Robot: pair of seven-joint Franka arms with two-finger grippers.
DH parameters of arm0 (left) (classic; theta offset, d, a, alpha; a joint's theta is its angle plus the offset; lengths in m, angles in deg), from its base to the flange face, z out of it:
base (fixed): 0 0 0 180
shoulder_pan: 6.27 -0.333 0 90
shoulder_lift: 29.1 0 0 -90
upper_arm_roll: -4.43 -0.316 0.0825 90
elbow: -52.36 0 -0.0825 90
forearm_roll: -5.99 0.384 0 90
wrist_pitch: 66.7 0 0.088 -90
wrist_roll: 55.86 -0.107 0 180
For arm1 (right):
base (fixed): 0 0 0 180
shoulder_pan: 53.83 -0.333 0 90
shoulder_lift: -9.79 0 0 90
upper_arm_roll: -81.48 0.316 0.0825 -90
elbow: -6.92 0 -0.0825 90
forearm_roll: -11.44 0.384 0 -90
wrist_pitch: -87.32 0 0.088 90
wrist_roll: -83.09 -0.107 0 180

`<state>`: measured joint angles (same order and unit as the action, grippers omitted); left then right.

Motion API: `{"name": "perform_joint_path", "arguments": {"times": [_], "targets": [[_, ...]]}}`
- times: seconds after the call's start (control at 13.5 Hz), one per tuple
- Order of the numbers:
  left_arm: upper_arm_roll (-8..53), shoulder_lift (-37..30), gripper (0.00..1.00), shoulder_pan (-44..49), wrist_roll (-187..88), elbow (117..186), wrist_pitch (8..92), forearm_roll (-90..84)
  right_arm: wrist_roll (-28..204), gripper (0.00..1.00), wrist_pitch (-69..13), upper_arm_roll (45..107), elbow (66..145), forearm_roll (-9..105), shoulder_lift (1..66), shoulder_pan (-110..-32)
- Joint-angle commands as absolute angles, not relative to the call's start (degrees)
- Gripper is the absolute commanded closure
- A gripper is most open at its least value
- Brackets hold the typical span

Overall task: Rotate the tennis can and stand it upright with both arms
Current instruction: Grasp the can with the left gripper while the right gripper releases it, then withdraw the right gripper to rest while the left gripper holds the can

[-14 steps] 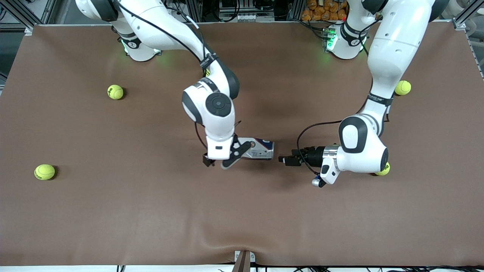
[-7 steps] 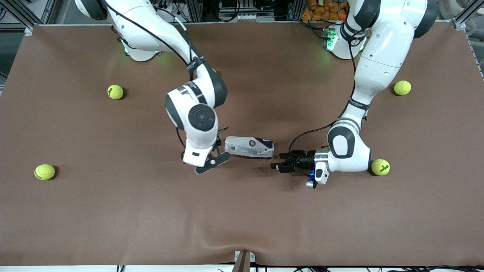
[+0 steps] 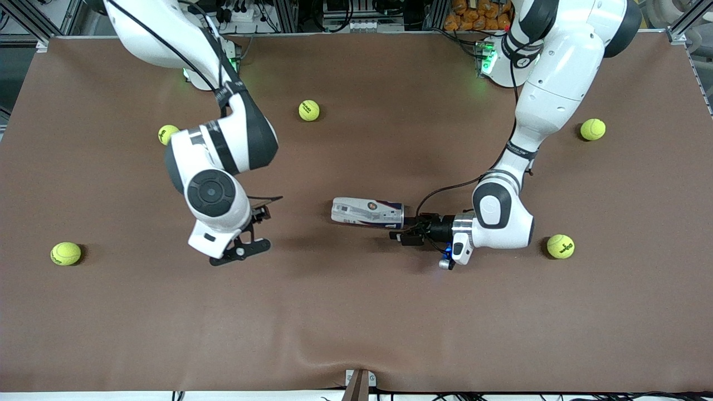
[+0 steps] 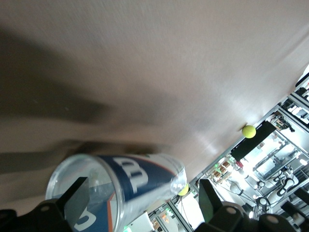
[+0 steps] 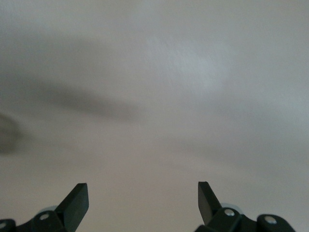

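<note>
The tennis can (image 3: 367, 213), a clear tube with a white-and-navy label, lies on its side in the middle of the brown table (image 3: 356, 323). My left gripper (image 3: 402, 228) is low at the can's end toward the left arm and stands open. In the left wrist view the can (image 4: 120, 186) has its round end between the open fingers (image 4: 77, 195) of the left gripper (image 4: 142, 198). My right gripper (image 3: 253, 228) hangs open over bare table, well off the can toward the right arm's end. The right wrist view shows the right gripper (image 5: 141, 195) with only table between its fingers.
Several yellow-green tennis balls lie around: one (image 3: 309, 110) near the bases, one (image 3: 169, 133) half hidden by the right arm, one (image 3: 66, 253) at the right arm's end, one (image 3: 592, 129) and one (image 3: 560, 246) at the left arm's end, the last beside the left wrist.
The right arm has drawn back from the can toward its own end of the table, uncovering a ball. The left gripper has slid in to the can's end.
</note>
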<state>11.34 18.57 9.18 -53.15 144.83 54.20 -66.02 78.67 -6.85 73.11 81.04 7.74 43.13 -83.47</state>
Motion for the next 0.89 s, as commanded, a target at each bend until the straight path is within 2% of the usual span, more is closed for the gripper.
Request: {"name": "perform_joint_path", "arguments": {"times": [0.0,0.37,0.81], "targets": [[12.0,17.0,0.00,9.1,-53.8,147.4,54.4,-67.4,78.4,0.00,-4.9,74.5,83.2,7.7,40.4,-79.3],[12.3,17.7,0.00,10.4,-60.4,149.4,54.5,-74.5,87.2,0.00,-2.4,74.5,83.2,10.5,39.1,-73.3],[14.4,16.7,0.00,10.7,-68.1,151.9,54.5,-76.2,87.4,0.00,-2.3,74.6,83.1,10.5,37.8,-73.2]]}}
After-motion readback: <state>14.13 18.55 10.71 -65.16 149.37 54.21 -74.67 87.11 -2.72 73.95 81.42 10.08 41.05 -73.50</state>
